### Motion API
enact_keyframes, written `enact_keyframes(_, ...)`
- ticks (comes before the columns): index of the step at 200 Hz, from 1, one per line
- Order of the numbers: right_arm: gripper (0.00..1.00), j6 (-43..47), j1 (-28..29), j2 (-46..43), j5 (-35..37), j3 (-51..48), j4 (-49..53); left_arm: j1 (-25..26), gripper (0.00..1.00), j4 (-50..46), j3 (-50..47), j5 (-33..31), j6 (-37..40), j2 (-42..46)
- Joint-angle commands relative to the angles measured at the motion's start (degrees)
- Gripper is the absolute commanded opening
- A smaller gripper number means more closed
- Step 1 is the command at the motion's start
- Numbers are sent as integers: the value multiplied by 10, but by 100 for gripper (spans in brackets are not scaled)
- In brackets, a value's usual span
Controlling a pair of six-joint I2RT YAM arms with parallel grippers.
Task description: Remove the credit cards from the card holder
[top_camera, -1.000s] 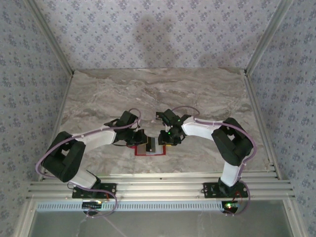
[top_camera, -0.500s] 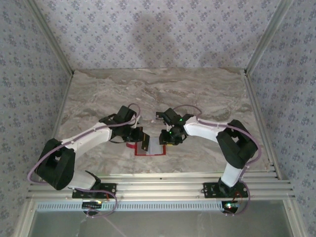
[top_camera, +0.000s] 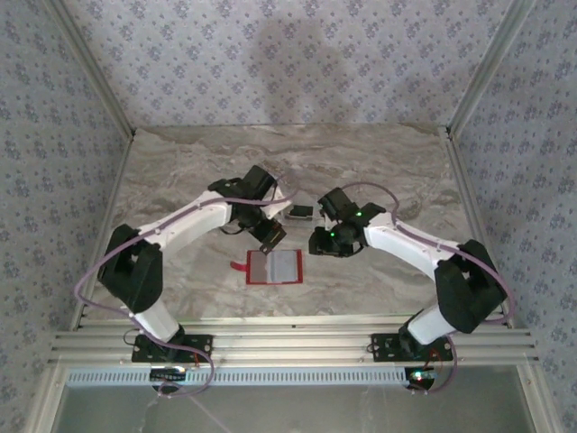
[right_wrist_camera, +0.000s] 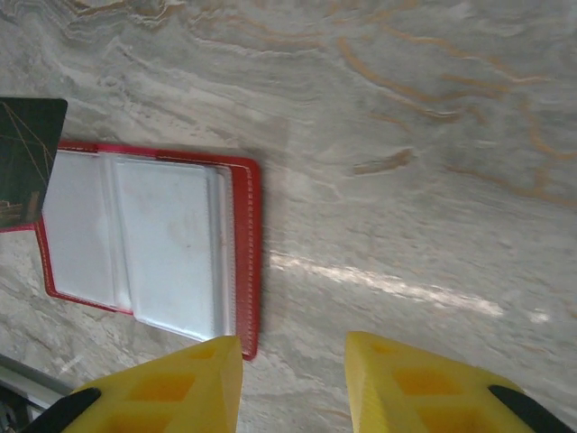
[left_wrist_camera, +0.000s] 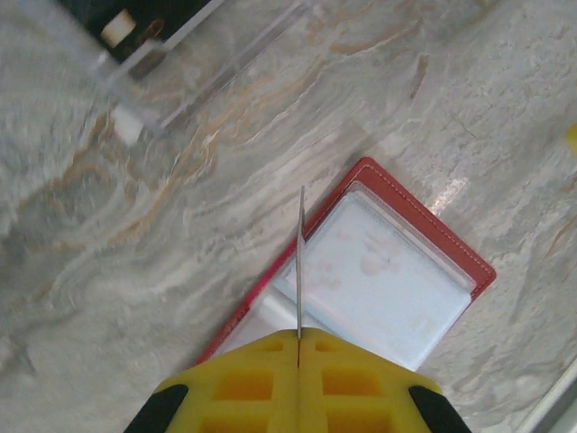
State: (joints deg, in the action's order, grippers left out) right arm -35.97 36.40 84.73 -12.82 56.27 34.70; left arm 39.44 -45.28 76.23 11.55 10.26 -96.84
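The red card holder (top_camera: 273,267) lies open and flat on the marble table, its pale window panels (right_wrist_camera: 153,239) facing up. My left gripper (top_camera: 270,236) hovers just beyond the middle of the holder's far edge, shut on a dark credit card (top_camera: 272,233). In the left wrist view that card (left_wrist_camera: 299,262) shows edge-on, sticking out from the yellow fingers (left_wrist_camera: 243,379) above the holder (left_wrist_camera: 451,253). My right gripper (top_camera: 322,242) hangs to the holder's upper right, open and holding nothing. In its wrist view the gripper (right_wrist_camera: 293,370) sits over bare marble beside the holder's right edge (right_wrist_camera: 251,262).
A second dark card (top_camera: 301,213) lies in a clear plastic tray behind the holder, between the two wrists. Patterned walls close in the table (top_camera: 180,171) on three sides, and a metal rail (top_camera: 288,343) runs along the near edge.
My left gripper has lifted away from the holder toward the far side with the card in it. The right gripper has drawn back to the right, off the holder.
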Motion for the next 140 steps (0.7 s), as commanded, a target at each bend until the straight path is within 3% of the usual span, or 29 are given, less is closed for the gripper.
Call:
enact_keyframes(1, 37, 18, -15, -35, 14, -16, 39, 26, 0, -78, 62, -41, 174, -39)
enact_keyframes(54, 37, 23, -35, -101, 28, -34, 80, 52, 0, -177, 211, -137, 344, -172)
enact_keyframes(140, 37, 7, -51, -183, 43, -68, 113, 59, 0, -206, 416, -118, 428, -267)
